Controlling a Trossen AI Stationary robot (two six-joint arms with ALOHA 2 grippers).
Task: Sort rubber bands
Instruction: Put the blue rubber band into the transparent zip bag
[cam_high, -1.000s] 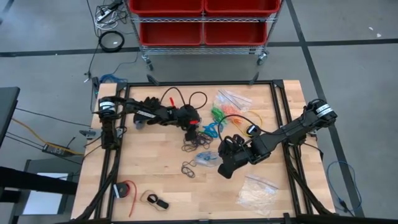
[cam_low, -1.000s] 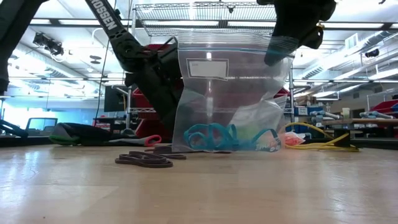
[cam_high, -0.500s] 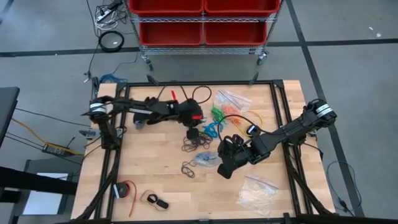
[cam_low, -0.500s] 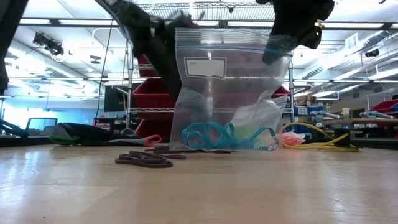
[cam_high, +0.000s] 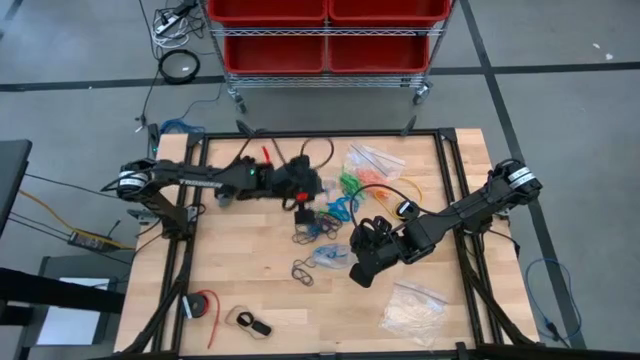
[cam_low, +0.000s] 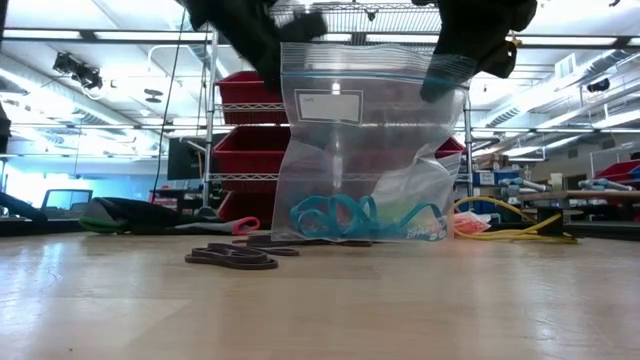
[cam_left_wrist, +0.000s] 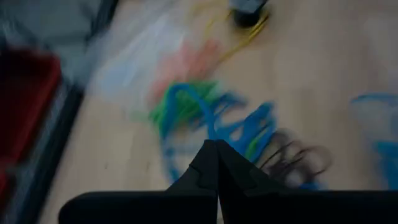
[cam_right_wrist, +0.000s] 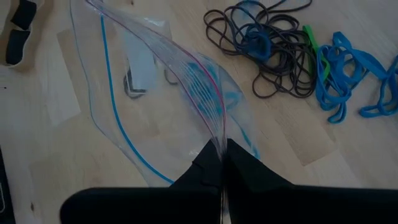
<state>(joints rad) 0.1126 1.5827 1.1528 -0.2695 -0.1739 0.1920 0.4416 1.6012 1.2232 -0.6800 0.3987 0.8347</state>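
- Your right tool (cam_right_wrist: 221, 149) is clenched on the top edge of a clear zip bag (cam_right_wrist: 155, 81), holding it upright just off desk (cam_high: 250, 270) centre, toward 4 o'clock — blue rubber bands (cam_low: 345, 215) lie in its bottom.
- Your left tool (cam_left_wrist: 217, 149) is pinched tight on a blue band (cam_left_wrist: 196, 106), raised above the loose rubber bands (cam_high: 325, 215) — blue, green and black — at about 12 o'clock from centre.
- A few black bands (cam_low: 230, 258) lie apart at 7 o'clock of the bag.

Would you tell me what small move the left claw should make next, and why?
Probably lift the left claw a little: it is shut, apparently on a blue rubber band, and the right claw holds the clear bag nearby.
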